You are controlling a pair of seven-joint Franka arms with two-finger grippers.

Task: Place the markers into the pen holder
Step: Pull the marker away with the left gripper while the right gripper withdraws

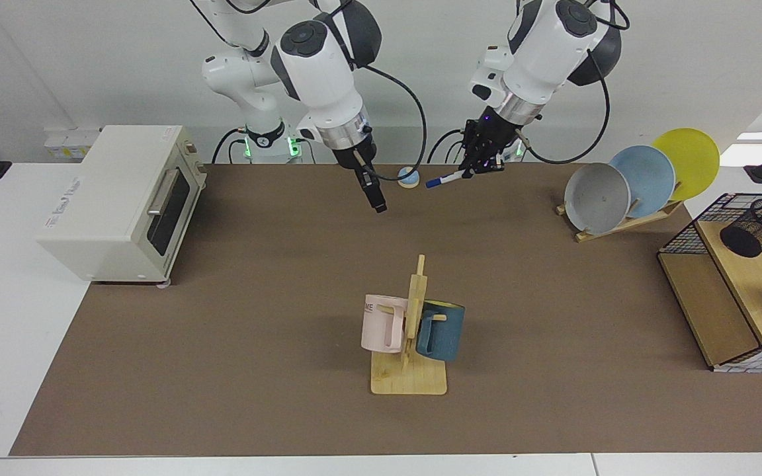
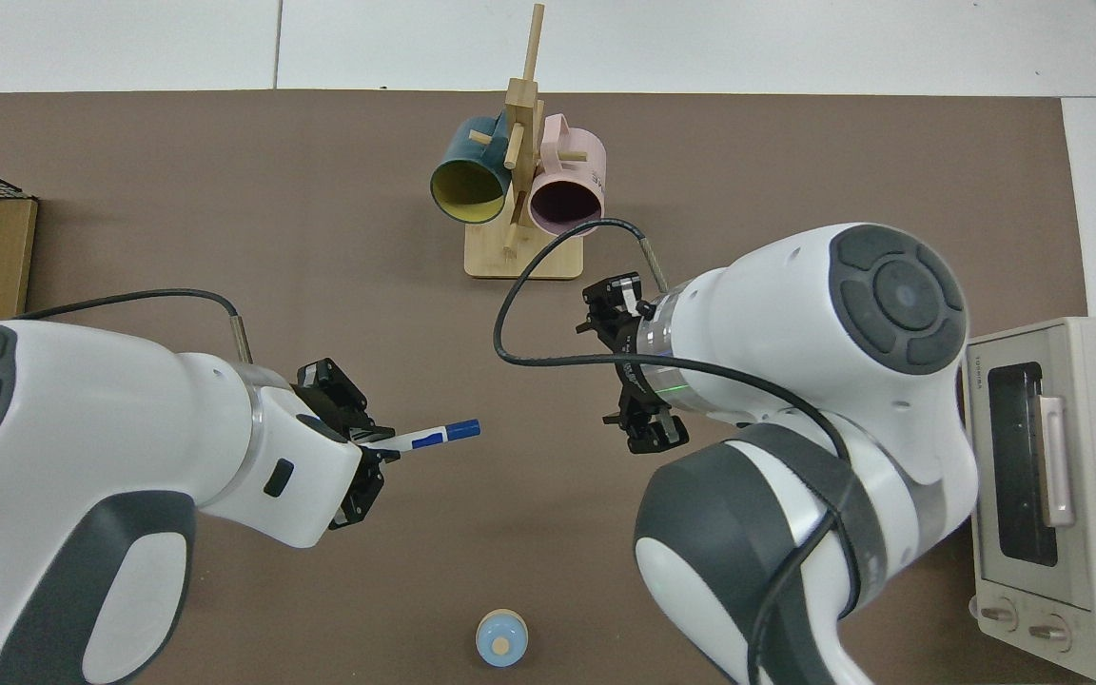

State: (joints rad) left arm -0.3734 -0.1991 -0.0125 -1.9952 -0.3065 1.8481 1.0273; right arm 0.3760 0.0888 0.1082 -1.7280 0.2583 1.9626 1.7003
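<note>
One marker (image 1: 446, 178) sticks sideways from the left gripper (image 1: 475, 166), above the table.

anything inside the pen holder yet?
Nothing sticks out above the rim of the pen holder; its mesh hides the bottom. The marker is held in the left hand, over the mat. The right hand holds nothing.

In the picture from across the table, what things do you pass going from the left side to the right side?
Toaster oven → right gripper → pink mug → marker held by the left gripper → grey plate → yellow plate → pen holder.
</note>
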